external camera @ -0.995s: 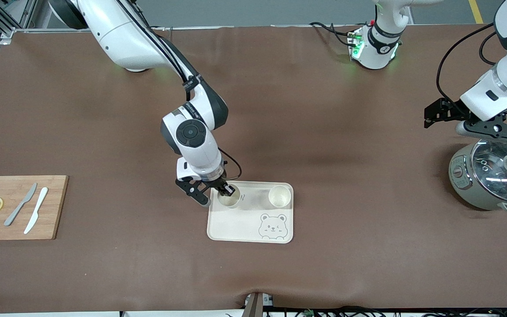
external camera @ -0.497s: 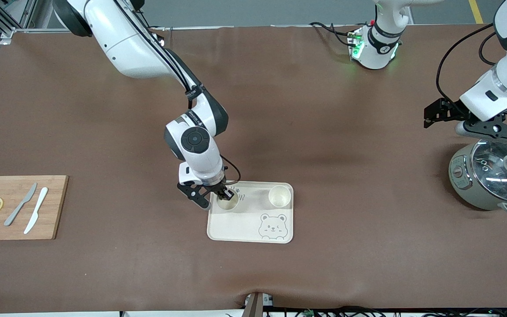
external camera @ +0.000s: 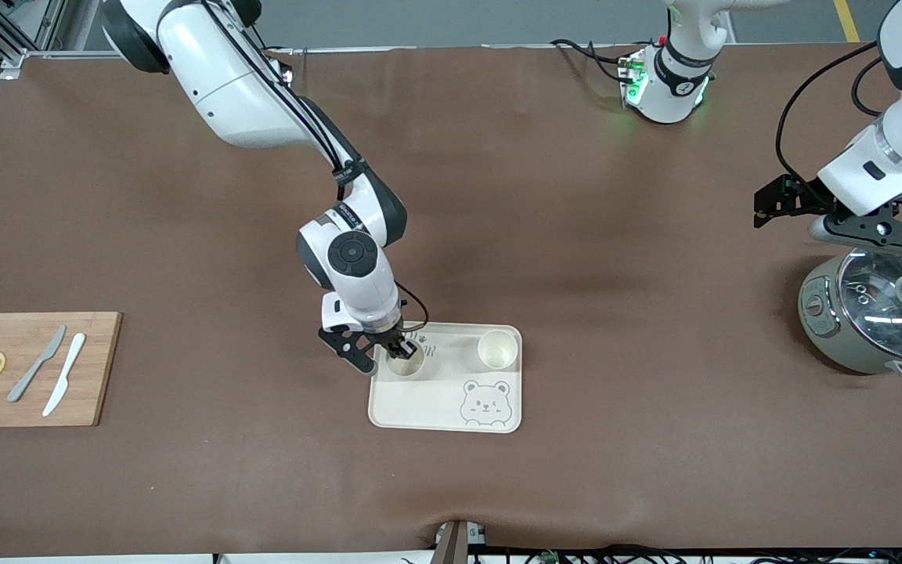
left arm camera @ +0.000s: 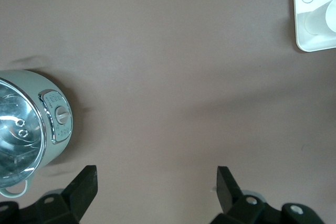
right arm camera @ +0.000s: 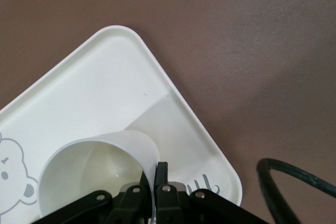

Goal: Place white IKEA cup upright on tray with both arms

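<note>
The cream tray [external camera: 427, 407] with a bear drawing lies mid-table. My right gripper [external camera: 399, 345] is shut on the rim of a white cup [external camera: 405, 365], one finger inside and one outside. The cup is mouth up, low over the tray corner toward the right arm's end; I cannot tell whether it touches. The right wrist view shows the cup [right arm camera: 94, 166], the gripper [right arm camera: 153, 169] and the tray [right arm camera: 105, 77]. A second white cup [external camera: 496, 348] stands upright on the tray. My left gripper [external camera: 878, 229] waits open and empty [left arm camera: 156, 177] over the table beside a pot.
A grey-green pot [external camera: 874, 313] with a glass lid stands at the left arm's end of the table, also seen in the left wrist view [left arm camera: 26, 129]. A wooden cutting board [external camera: 95, 368] with lemon slices and two knives lies at the right arm's end.
My right gripper has come down with the cup, which now sits lower over the tray. The left arm has not moved.
</note>
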Robot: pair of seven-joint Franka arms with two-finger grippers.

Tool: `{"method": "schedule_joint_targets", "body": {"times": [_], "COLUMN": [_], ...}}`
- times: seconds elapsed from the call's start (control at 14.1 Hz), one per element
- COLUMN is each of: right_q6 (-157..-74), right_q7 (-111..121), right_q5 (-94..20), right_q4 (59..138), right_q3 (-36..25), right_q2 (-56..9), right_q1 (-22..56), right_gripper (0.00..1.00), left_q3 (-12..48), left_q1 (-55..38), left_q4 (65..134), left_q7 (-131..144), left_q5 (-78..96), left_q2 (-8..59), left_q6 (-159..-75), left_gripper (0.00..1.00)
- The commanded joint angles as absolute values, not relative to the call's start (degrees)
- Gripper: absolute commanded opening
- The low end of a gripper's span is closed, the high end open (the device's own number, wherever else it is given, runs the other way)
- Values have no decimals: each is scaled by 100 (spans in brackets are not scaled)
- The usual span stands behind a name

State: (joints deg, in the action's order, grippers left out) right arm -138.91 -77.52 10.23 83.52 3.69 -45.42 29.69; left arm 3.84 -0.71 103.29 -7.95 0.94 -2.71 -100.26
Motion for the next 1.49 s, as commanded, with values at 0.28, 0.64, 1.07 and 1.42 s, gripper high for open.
{"method": "schedule_joint_targets", "body": {"times": [0.28, 0.64, 1.07, 1.42], "right_q6": [-13860, -13773, -12659, -11306], "right_q7": [-7901, -7884, -7814, -6446], "right_q5": [1509, 1529, 1459, 573], "right_q4": [8174, 8130, 7778, 7787], "right_q3": [299, 299, 395, 536], "right_q2": [-4658, -4606, -4238, -3122], "right_q1": [3006, 3015, 3015, 2655], "right_gripper": [85, 100, 100, 100], "left_q3": [396, 404, 448, 466], "left_q1": [-79, -105, -105, -105], "left_q4": [10380, 10371, 10380, 10380], "left_q7": [-721, -651, -615, -589], "left_q5": [123, 114, 123, 114], "left_q2": [-334, -334, -334, -369], "left_q6": [-10028, -10037, -10028, -9993], "left_gripper": [100, 100, 100, 100]}}
